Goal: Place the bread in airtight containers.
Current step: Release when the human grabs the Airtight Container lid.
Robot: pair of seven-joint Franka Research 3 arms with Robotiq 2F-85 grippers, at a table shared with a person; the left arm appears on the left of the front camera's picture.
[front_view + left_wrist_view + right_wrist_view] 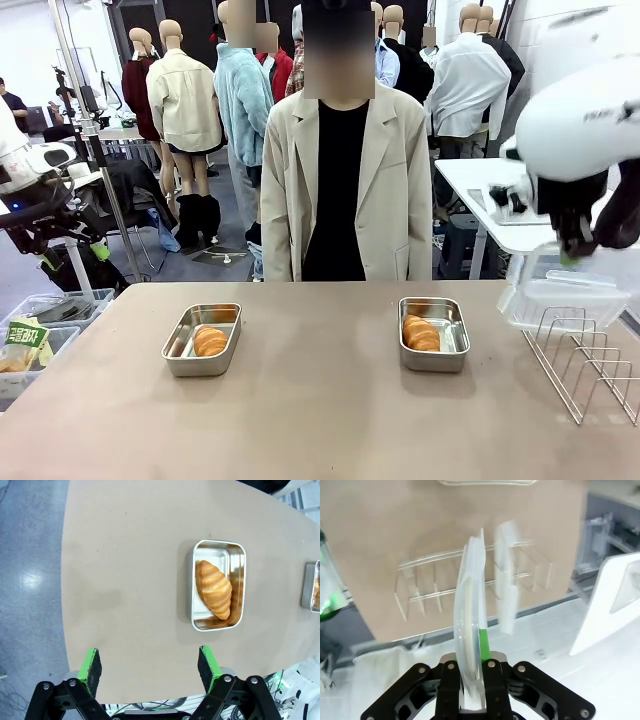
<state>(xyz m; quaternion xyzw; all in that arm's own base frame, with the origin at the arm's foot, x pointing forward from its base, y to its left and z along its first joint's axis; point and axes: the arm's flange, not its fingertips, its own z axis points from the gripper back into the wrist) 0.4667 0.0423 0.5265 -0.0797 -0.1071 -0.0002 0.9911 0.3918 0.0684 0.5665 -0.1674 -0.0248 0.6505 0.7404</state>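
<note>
Front view: a person (340, 190) is standing at the far side of a brown worktop (320, 420). A wire rack (590, 365) is sitting at its right end. Straight above the rack, the right pincer (572, 255) is gripping a clear lid (560, 300) by its upper edge, so the lid is hanging clear of the wires. Just left of the rack, the nearer tin (452, 335) is holding the nearer croissant (421, 333). Well left of the rack, the farther tin (183, 340) is holding the farther croissant (210, 341). Both tins are lying uncovered.

Left wrist view: the left pincer (149, 655) is hovering with its jaws spread wide and gripping nothing. It is looking down on the farther tin (235, 570), where the farther croissant (214, 589) is lying lengthwise, below the rim. The nearer tin (306, 587) is peeking in at the edge.

Right wrist view: the right pincer (472, 650) is pinching the lid (470, 580) edge-on between closed fingers, with the rack (415, 602) blurred beneath.

The step appears to be setting this lid into the rack. Doing it well likely means keeping the lid upright, lining it up with a slot, and lowering evenly, since a thin edge grip may be letting the lid swing.
</note>
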